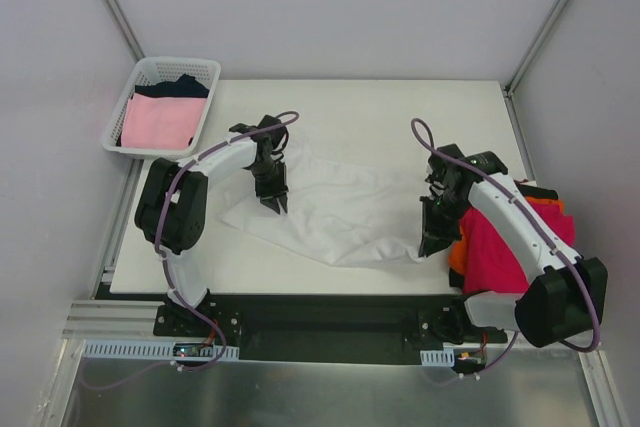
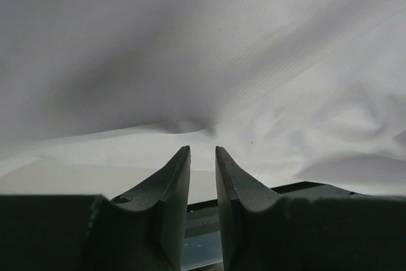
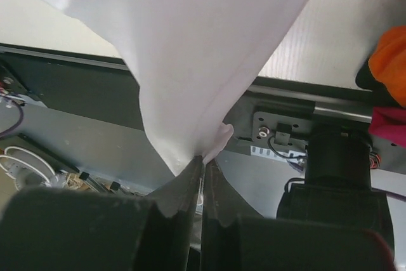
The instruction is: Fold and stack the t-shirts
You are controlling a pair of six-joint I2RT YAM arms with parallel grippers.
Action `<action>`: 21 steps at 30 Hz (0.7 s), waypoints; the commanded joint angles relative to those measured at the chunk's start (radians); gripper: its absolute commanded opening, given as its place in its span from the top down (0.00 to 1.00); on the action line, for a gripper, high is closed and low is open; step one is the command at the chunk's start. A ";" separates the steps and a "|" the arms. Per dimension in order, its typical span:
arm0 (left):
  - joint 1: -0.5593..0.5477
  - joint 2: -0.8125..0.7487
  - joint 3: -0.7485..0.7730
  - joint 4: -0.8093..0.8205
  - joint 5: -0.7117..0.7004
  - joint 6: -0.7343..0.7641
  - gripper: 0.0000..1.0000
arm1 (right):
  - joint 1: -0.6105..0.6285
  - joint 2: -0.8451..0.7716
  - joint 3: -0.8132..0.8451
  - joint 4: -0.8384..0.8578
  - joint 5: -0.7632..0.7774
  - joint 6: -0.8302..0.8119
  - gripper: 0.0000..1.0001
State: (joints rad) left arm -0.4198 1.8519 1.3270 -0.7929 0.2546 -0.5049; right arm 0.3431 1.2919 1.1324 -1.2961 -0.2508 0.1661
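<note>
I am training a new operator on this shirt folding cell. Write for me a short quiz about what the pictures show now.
1. True or false: the right fingers are shut on the white t-shirt.
2. Which shirts lie in the basket? A: pale pink shirt and navy shirt. B: orange and white. C: black and red.
3. Fill in: the top shirt of the stack beside the right arm is ___.
Key: 1 true; 2 A; 3 magenta-red.
</note>
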 commanded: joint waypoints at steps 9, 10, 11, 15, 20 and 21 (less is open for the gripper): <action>-0.007 -0.074 0.058 -0.035 -0.032 0.020 0.51 | 0.005 0.018 -0.047 -0.216 0.085 -0.059 0.24; -0.005 -0.085 0.070 -0.038 -0.035 0.017 0.45 | 0.005 0.038 -0.024 -0.212 0.094 -0.057 0.24; -0.004 -0.104 0.096 -0.042 -0.052 0.017 0.32 | 0.004 0.050 -0.004 -0.195 0.100 -0.059 0.24; 0.013 -0.143 0.191 -0.054 -0.121 0.031 0.03 | -0.007 0.128 0.098 -0.129 0.105 -0.063 0.25; 0.104 -0.073 0.345 -0.054 -0.138 0.054 0.01 | -0.065 0.262 0.173 -0.022 0.053 -0.088 0.23; 0.158 -0.050 0.366 -0.052 -0.109 0.054 0.01 | -0.079 0.279 0.182 -0.006 0.020 -0.089 0.23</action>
State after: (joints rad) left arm -0.3714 1.7668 1.5898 -0.8272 0.1604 -0.4770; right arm 0.3141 1.4994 1.2533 -1.3132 -0.1780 0.1009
